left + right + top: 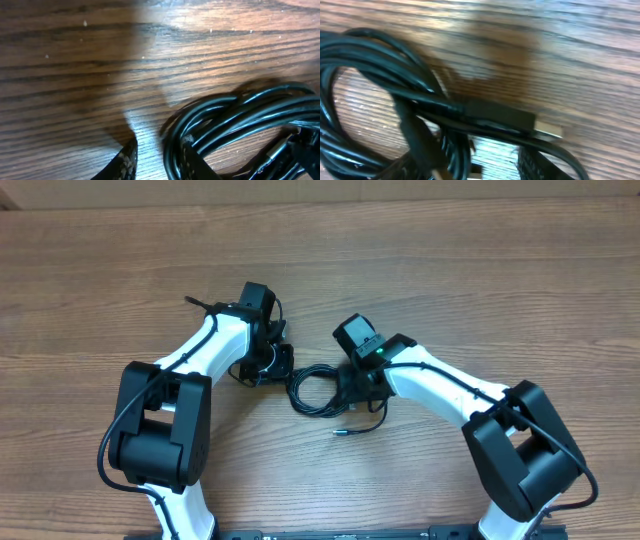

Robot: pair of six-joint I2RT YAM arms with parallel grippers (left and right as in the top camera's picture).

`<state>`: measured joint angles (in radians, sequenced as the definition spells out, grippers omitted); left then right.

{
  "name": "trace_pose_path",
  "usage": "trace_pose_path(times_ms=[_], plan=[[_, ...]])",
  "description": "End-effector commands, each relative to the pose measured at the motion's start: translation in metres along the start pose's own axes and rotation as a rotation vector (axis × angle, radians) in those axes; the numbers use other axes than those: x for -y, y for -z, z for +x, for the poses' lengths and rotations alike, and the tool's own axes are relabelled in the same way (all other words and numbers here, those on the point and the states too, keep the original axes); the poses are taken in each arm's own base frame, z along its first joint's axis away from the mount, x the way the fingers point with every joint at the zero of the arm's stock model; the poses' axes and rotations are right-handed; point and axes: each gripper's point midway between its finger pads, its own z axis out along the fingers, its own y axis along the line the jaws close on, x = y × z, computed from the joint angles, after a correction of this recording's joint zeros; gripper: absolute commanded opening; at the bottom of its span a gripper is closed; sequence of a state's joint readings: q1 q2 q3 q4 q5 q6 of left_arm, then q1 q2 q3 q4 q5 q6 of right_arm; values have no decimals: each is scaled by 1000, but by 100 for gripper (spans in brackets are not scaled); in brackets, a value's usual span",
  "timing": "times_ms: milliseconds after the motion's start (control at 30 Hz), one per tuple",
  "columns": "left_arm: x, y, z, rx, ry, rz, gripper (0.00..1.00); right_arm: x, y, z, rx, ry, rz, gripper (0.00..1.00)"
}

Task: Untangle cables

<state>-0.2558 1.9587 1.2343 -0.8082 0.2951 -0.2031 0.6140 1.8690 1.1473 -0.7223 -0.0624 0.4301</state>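
Wood-grain table [450, 270], overhead: the cables [312, 390] lie as one small black coil between the two arms. The left gripper [268, 365] sits at the coil's left edge, the right gripper [358, 388] at its right edge. A loose silver-tipped end [340, 432] trails just below the coil.

Left wrist: the fingers [127, 160] are spread, with bare wood between them. The coil [240, 110] lies against the right-hand finger.

Right wrist: the jaws are parted, with coil strands [375, 55] crossing at their tips. A metal-ended plug [547, 131] lies right of the coil.
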Motion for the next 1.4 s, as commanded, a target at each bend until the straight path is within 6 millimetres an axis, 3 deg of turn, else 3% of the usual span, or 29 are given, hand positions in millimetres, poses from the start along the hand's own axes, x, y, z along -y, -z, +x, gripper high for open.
trace_pose_path(times_ms=[0, 200, 733, 1067, 1200, 1367], plan=[[-4, -10, 10, -39, 8, -15, 28, 18, 5, -5, -5, -44, 63, 52], [-4, -10, 11, -39, 8, -14, 28, 45, 6, -1, -24, -75, 157, 53], [-4, -10, 15, -56, 12, -16, 29, 51, 6, -5, 0, -71, 187, 56], [43, 20, 13, -108, -43, 207, 36, 50, 6, -6, 4, -70, 185, 56], [38, 13, 17, -112, -37, 119, 45, 50, 6, -6, 6, -71, 183, 56], [34, 2, 21, -106, 24, 6, 47, 49, 6, -7, 6, -71, 175, 56]])
